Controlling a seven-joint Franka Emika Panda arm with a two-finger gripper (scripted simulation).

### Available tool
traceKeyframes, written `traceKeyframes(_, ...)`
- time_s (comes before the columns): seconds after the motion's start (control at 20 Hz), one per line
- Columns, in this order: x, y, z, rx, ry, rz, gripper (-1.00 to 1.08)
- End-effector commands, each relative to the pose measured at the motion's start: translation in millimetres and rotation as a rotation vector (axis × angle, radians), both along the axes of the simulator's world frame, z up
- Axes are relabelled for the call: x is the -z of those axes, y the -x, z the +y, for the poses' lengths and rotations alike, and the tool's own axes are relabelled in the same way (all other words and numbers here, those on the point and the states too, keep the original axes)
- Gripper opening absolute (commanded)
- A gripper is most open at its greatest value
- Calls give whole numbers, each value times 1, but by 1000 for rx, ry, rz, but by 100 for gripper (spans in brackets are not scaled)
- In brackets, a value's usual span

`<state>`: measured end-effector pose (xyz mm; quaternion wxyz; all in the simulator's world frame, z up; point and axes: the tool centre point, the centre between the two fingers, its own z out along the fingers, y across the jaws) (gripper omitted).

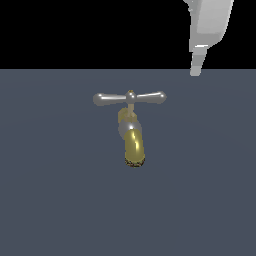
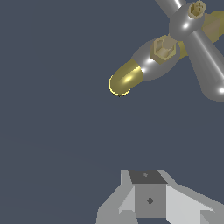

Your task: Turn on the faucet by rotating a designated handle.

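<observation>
Dark slate floor fills the lower part of the exterior view under a black backdrop, and the faucet stands alone near the middle of it, its brass spout curving toward the camera. On top sits the handle, a silver crossbar whose long axis runs across the exterior view, one bulb toward that view's left and one toward its right.

My gripper hangs above and toward the exterior view's right of the handle, well apart from it and touching nothing. Only one finger tip shows clearly there, and the wrist view catches just the grey base of the hand, so I cannot tell whether the jaws are spread or pressed together.

From where I sit, the bulb on the exterior view's right is the nearer end. I judge the next move must bring the fingers down and toward that view's left to reach that arm, then push it sideways around the silver hub
</observation>
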<state>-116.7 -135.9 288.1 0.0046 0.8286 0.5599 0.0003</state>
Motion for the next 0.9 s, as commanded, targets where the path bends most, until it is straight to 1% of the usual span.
traceKeyframes(0.0, 8, -9, -2, -50, 1, 0, -100)
traceKeyframes(0.85, 62, -69, 3, -366, -1, 4, -100)
